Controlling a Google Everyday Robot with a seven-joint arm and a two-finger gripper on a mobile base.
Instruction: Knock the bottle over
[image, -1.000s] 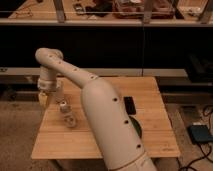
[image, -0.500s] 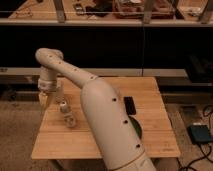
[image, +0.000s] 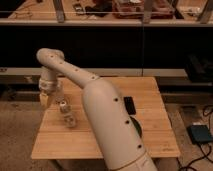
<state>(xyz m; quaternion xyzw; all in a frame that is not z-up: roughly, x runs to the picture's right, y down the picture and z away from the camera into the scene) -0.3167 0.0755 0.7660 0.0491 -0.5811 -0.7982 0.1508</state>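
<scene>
The small whitish bottle stands upright on the left part of the wooden table. My gripper hangs at the table's left edge, just left of the bottle and slightly behind it, a short gap apart. My arm stretches from the lower middle of the view up and to the left, and hides part of the table.
A whitish container sits just in front of the bottle. A black flat object lies right of my arm. A dark green bowl shows partly behind my arm. Shelving stands behind the table. A blue device lies on the floor at the right.
</scene>
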